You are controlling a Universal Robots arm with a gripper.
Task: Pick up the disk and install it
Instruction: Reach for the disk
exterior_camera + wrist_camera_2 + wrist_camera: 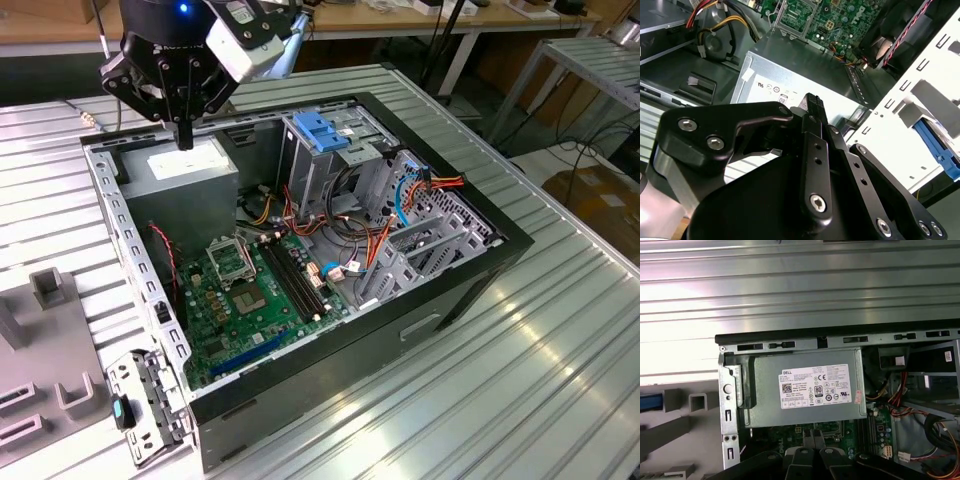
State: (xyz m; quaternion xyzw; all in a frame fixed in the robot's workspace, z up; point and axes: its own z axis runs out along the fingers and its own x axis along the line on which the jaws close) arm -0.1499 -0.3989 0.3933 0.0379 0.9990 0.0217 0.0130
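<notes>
Pincer [185, 138]: closed, nothing held.
Place: above the grey box [200, 185], high, probably to clear the case wall [120, 225].

Setting: a robotics lab or electronics workshop.

Indicators:
- A ribbed metal table [560, 340] carries an open desktop computer case [420, 325]. Its circuit board [240, 300] and loose wires [365, 240] are exposed.
- Grey holders [50, 285] sit on the table at the exterior view's left.
- A robot arm [165, 40] hangs over the case.
- Behind the table stand a wooden workbench [520, 22] and a second metal bench [590, 60].
- Trailing cables [585, 150] and a cardboard box [600, 195] lie on the floor.
</notes>
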